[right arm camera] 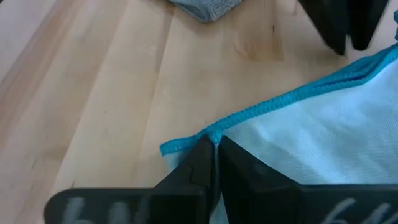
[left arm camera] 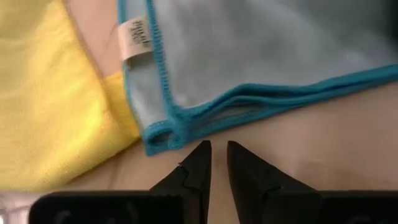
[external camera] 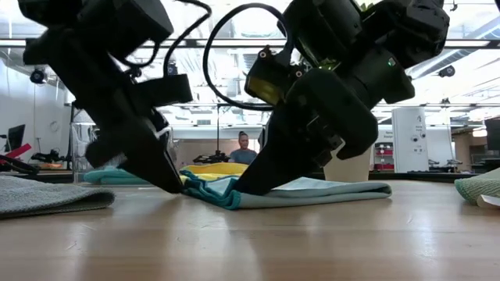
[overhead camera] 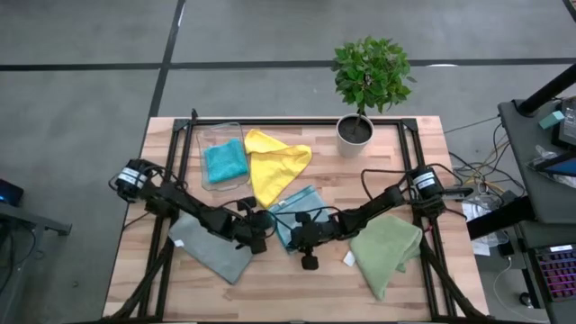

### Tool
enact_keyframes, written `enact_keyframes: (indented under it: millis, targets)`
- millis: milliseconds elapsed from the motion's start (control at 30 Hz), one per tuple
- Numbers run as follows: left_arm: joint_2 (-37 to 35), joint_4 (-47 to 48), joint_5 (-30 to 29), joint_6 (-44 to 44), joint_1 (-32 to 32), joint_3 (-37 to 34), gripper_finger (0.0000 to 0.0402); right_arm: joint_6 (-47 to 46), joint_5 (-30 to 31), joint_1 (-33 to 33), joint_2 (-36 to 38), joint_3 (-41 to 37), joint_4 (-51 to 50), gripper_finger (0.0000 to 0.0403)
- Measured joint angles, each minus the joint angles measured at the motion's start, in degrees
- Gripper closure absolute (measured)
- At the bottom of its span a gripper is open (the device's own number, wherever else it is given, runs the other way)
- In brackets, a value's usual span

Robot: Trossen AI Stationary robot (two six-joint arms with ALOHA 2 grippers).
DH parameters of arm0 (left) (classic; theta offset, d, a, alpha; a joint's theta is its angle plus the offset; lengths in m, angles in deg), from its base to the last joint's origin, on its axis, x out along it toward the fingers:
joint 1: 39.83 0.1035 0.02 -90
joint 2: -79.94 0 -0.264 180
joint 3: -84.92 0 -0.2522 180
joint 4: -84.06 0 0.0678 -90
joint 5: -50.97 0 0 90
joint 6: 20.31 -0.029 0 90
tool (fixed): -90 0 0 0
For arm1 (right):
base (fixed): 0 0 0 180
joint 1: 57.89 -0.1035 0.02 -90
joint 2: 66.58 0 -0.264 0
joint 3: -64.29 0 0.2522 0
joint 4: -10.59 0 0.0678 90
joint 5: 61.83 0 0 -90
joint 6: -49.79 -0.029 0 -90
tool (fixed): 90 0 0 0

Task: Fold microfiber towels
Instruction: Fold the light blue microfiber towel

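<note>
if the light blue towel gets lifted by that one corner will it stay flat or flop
Probably flop: the light blue microfiber towel with the teal stitched edge already lies in soft folded layers. It looks thin, so likely light. The right end effector, shut on its hem, may drag it across the smooth wooden table.

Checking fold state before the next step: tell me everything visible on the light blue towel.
The light blue microfiber towel is a soft cloth with brighter blue stitched edging and a small white tag near one corner. It lies folded over in layers on the wooden table, mid-table, beside the yellow microfiber towel. The right gripper is shut on its edge hem. The left gripper sits just short of the folded corner, fingers nearly closed, not touching it.
</note>
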Motion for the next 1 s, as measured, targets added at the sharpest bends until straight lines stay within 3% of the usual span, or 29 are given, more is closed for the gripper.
enact_keyframes:
  millis: [233,400,500,767,1000]
  targets:
    - [-5.7,1.5,1.1,-1.1,0.0,0.0,0.0364,-0.8,-1.5,0.0,0.0,0.0,0.5,0.0349]
    - [-4.9,-9.7,-1.9,-8.8,0.3,-0.3,0.0364,-0.5,-1.5,0.1,0.2,0.0,0.1,0.0296]
    - [-2.8,-11.5,-2.0,-10.0,1.1,-0.6,0.0364,-0.4,-1.5,0.1,1.2,0.0,-1.2,0.0271]
    - [2.9,-11.0,-3.0,-7.9,2.7,-0.8,0.0364,-0.7,-1.8,0.1,6.4,0.0,-10.2,0.0232]
    - [3.6,-9.5,-3.0,-7.0,2.8,-0.7,0.0364,-7.6,-1.5,1.2,12.8,0.0,-23.4,0.0213]
